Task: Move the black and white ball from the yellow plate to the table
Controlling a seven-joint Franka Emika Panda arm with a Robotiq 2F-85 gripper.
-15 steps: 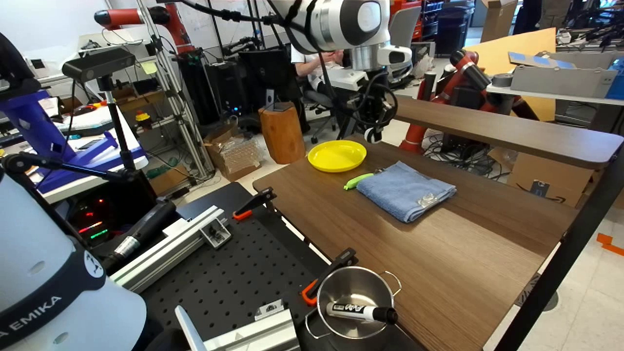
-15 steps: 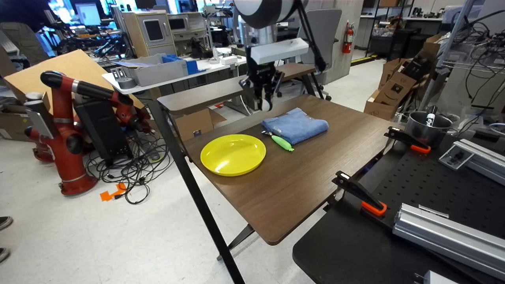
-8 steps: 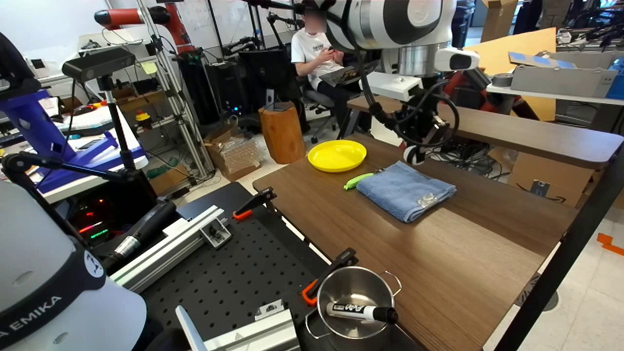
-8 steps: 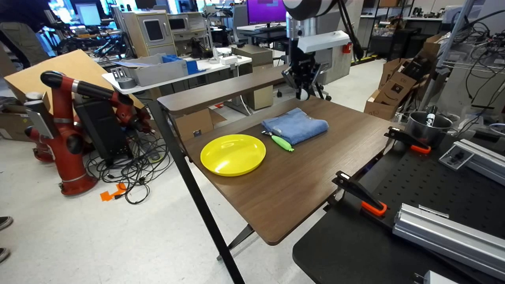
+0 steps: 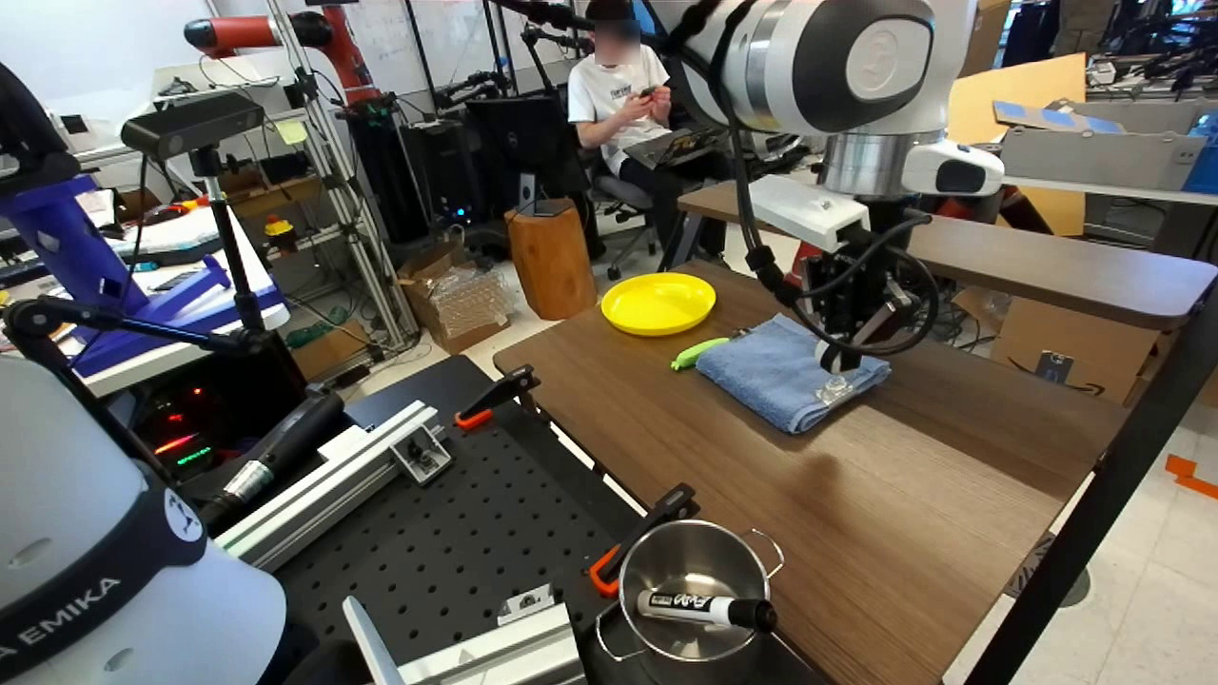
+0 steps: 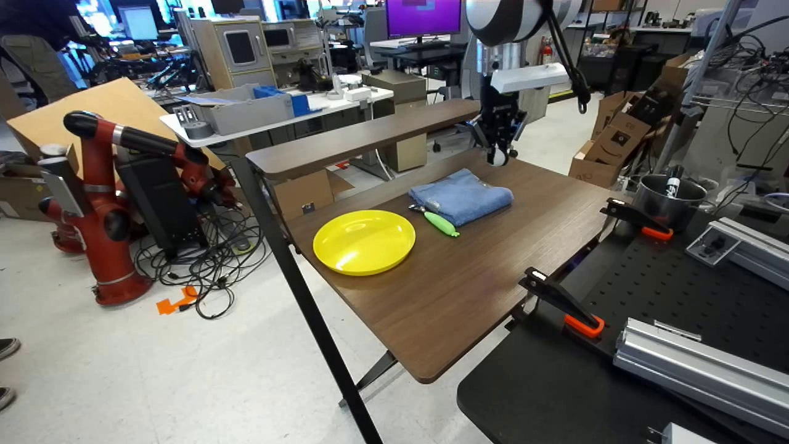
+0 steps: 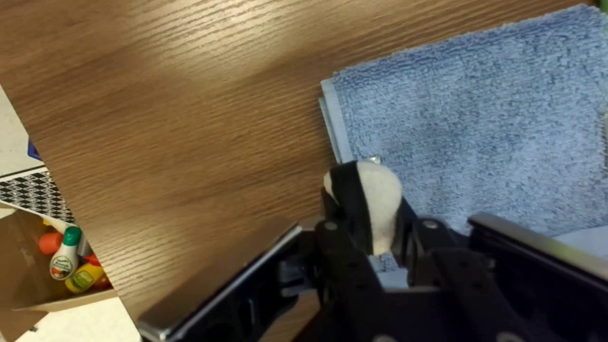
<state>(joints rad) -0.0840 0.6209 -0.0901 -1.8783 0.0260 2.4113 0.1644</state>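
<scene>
ball (image 7: 380, 199) partly hidden by end effector (image 7: 369, 209), blue cloth (image 7: 484, 123) cropped in wrist view, seated person's face (image 5: 617, 41) blurred

Gripping, and Aimed at Six

In an exterior view my base (image 5: 143, 552) stands at eight o'clock, my arm (image 5: 856, 71) at one, my wrist (image 5: 871, 164) hanging beneath it at two. My claw (image 7: 366, 208) points to six o'clock in both exterior views. In the wrist view my two fingers (image 7: 339, 251) reach toward eleven, clasped, their tips a little apart.
</scene>
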